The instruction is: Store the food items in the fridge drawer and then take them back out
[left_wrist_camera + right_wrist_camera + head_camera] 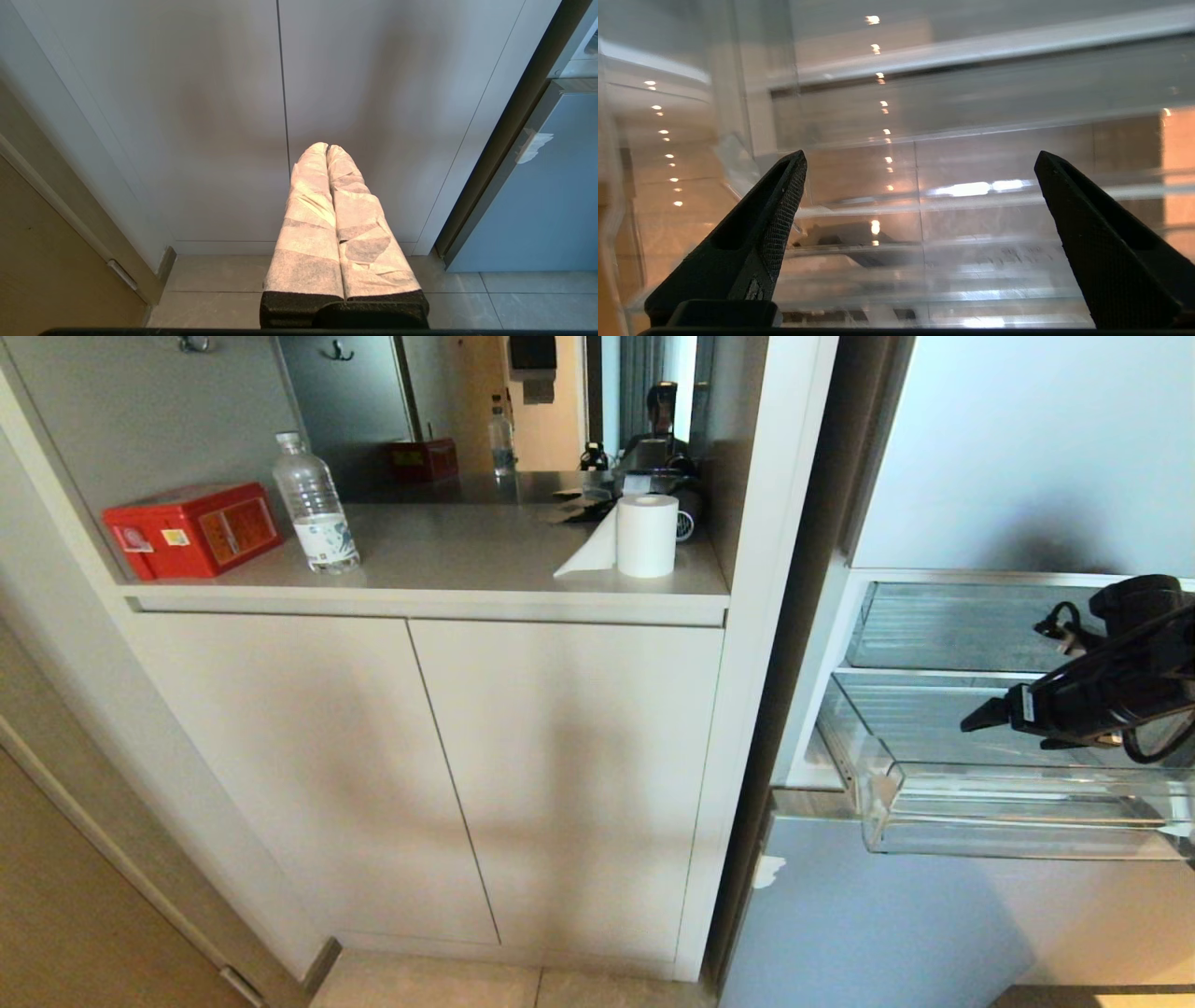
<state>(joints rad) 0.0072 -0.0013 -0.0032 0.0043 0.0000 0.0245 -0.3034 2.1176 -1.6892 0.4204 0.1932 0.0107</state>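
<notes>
Right gripper (920,158) hangs with jaws spread wide and empty inside the pulled-out fridge drawer (1018,803) — we see no food items; left gripper (327,149), pressed together, sits parked well apart — right arm nearer.

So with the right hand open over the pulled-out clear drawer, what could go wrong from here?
1. The right hand hovers open over the fridge drawer, whose clear walls glare in the right wrist view; a finger could clip the lip or side wall.
2. No food items show in any view, so the hand may close on nothing.
3. The drawer juts well out of the fridge; pressing down on it could strain it.
The left hand is parked shut by the cabinet.
</notes>
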